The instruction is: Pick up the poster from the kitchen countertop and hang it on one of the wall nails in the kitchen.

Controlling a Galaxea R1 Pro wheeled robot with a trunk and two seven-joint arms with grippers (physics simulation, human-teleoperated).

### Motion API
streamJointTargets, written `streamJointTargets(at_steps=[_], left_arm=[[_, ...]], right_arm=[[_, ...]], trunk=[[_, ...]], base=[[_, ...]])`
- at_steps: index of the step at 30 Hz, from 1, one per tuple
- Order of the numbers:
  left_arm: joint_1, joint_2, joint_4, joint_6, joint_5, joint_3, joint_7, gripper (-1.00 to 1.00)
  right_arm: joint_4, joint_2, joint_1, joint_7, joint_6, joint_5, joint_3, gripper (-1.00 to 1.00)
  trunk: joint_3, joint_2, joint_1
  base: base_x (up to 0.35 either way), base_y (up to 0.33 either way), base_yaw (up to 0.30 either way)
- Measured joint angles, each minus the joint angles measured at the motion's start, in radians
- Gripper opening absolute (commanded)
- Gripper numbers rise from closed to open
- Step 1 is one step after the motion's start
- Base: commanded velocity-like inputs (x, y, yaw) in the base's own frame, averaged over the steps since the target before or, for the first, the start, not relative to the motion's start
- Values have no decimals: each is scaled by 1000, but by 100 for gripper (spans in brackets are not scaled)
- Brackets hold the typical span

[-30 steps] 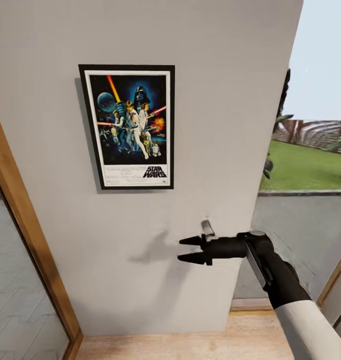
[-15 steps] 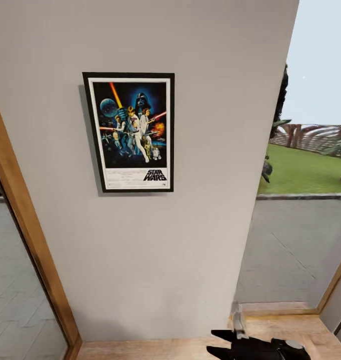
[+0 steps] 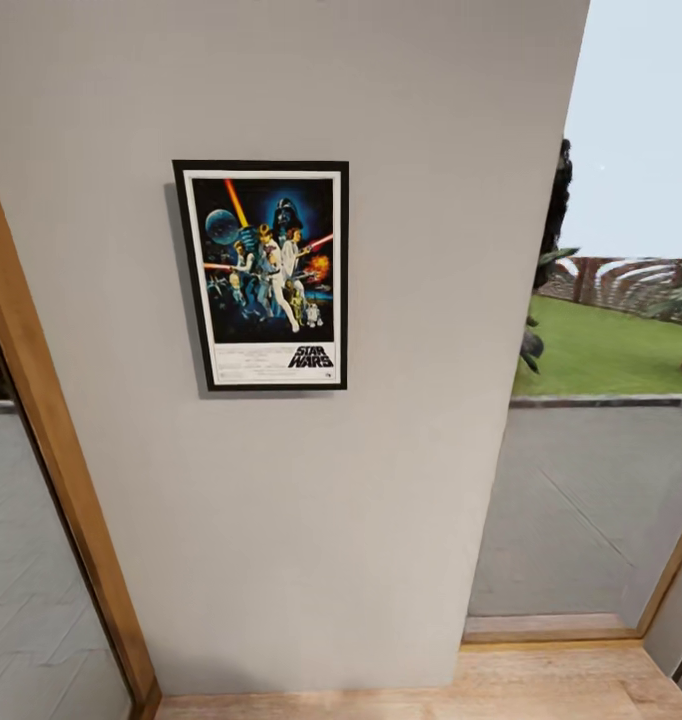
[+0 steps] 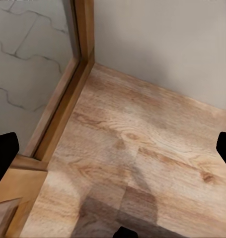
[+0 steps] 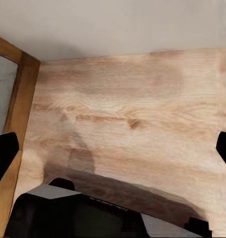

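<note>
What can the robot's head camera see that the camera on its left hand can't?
Head view: the poster hangs flat and upright on the grey wall. To the right, a glass pane looks out on a green lawn, plants and sky.

Left wrist view: the dark tips of the left pincer at two opposite edges of the picture, spread wide with nothing between them, above a close look at the wood floor with a shadow on it.

Both: the grey wall, the wood floor at its foot, and a wooden frame with glass beside it.
</note>
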Motion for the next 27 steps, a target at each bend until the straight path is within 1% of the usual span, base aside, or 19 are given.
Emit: streamJointTargets(at_steps=[1, 2, 7, 8, 9, 10, 13, 16, 21, 27], left_arm=[[0, 0, 0, 0, 0, 0, 0, 100], [0, 0, 0, 0, 0, 0, 0, 100], [0, 0, 0, 0, 0, 0, 0, 100], [0, 0, 0, 0, 0, 0, 0, 100], [0, 0, 0, 0, 0, 0, 0, 100], [0, -1, 0, 0, 0, 0, 0, 100], [0, -1, 0, 0, 0, 0, 0, 100], [0, -1, -1, 0, 0, 0, 0, 100], [0, -1, 0, 0, 0, -1, 0, 100], [0, -1, 0, 0, 0, -2, 0, 100]], right_arm=[[12, 7, 0, -56, -1, 0, 0, 100], [19, 10, 0, -84, -1, 0, -1, 100], [43, 19, 0, -204, -2, -1, -2, 100], [47, 23, 0, -242, -2, -1, -2, 100], [49, 25, 0, -261, -2, -2, -2, 100], [52, 28, 0, -294, -2, -2, -2, 100], [55, 31, 0, -347, -1, 0, -2, 100], [65, 35, 0, -371, 1, 1, -1, 100], [93, 37, 3, -387, 7, 3, -1, 100], [96, 36, 3, -389, 7, 4, -1, 100]], trunk=[[2, 0, 0], [3, 0, 0], [12, 0, 0], [13, 0, 0], [15, 0, 0], [16, 0, 0], [18, 0, 0], [19, 0, 0], [19, 0, 0], [19, 0, 0]], base=[[0, 0, 0], [0, 0, 0], [0, 0, 0], [0, 0, 0], [0, 0, 0], [0, 0, 0], [0, 0, 0], [0, 0, 0], [0, 0, 0], [0, 0, 0]])
